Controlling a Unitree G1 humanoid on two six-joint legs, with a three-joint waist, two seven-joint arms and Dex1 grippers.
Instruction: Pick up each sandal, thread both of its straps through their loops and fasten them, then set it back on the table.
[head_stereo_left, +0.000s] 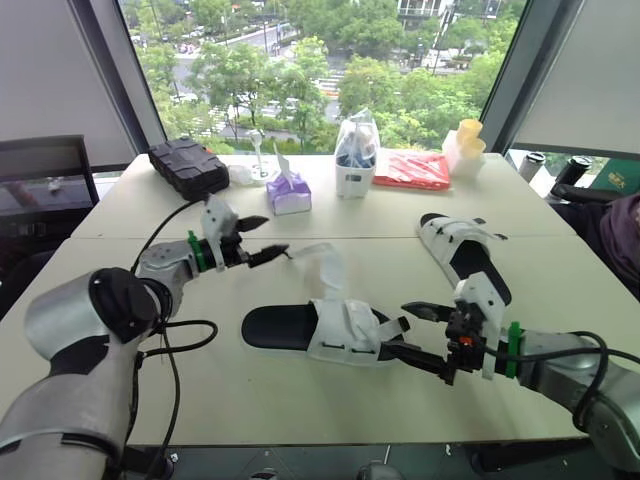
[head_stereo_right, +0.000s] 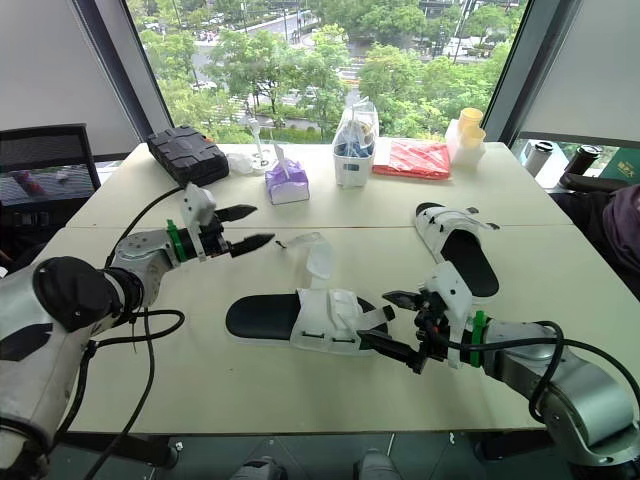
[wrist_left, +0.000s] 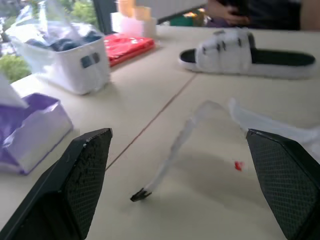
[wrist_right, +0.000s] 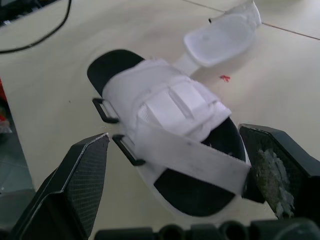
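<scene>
The near sandal (head_stereo_left: 300, 328), a black sole with white straps, lies flat in the middle of the table. One loose strap (head_stereo_left: 322, 262) arches up and away from it, and its dark tip (wrist_left: 142, 194) rests on the table beyond and below my open left gripper (head_stereo_left: 277, 236). My right gripper (head_stereo_left: 395, 328) is open at the sandal's right end, one finger (wrist_right: 272, 175) against the end of the second strap (wrist_right: 190, 155). The two black loops (wrist_right: 116, 132) on the sandal's side stand empty. The other sandal (head_stereo_left: 463, 250) lies farther right with its straps across it.
Along the far edge stand a black case (head_stereo_left: 188, 166), a purple tissue box (head_stereo_left: 288, 192), a white container in a bag (head_stereo_left: 355, 160), a red packet (head_stereo_left: 412, 170) and yellow cups (head_stereo_left: 467, 140). A black cable (head_stereo_left: 185, 335) loops near my left arm. A person's sleeve (head_stereo_left: 620, 235) shows at the right.
</scene>
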